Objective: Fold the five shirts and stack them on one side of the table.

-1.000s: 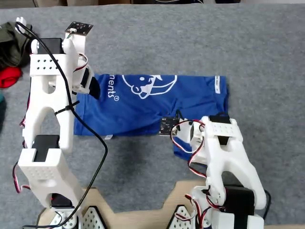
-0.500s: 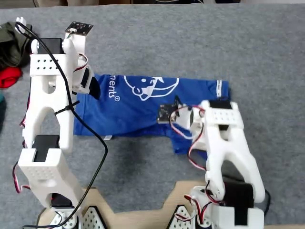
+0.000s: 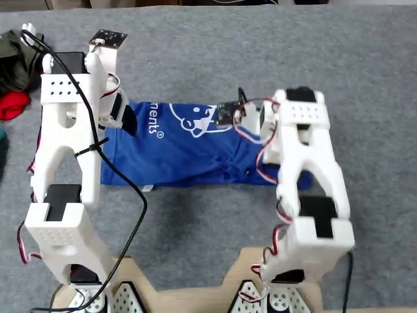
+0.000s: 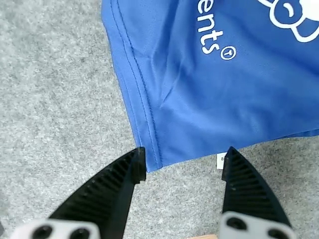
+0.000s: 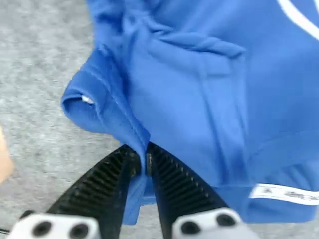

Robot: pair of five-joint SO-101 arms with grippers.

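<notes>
At the far left edge of the grey felt-covered surface (image 3: pixel 339 59) lies a crumpled dark green garment (image 3: pixel 13 59), with a bunched red cloth (image 3: pixel 13 104) just beside it on the near side; both sit well apart from the shirt in play. Next comes the white left arm (image 3: pixel 65 130), stretched out over the surface with a black cable draped along it; its black left jaws stand apart at the left edge of the blue short-sleeved shirt with white print (image 3: pixel 182 150). In the left wrist view the shirt's (image 4: pixel 209 89) stitched hem corner lies between the two ribbed tips and just ahead of them, with a small white label (image 4: pixel 222 160) poking out beside one tip; nothing is gripped, and whether the tips touch the grey surface (image 4: pixel 55 99) I cannot tell.

The shirt lies flat across the middle of the surface, its printed side up; its right-hand part is rumpled and doubled back over itself. Over that end stands the white right arm (image 3: pixel 303 150), wrist near the shirt's far edge beside the white print; the right jaws are together, clamped on a raised fold of the blue fabric (image 5: pixel 199 99). In the right wrist view a hemmed edge curls over the grey surface (image 5: pixel 40 64) beside the pinched fold, and a white woven tag (image 5: pixel 284 194) shows on the cloth nearby.
</notes>
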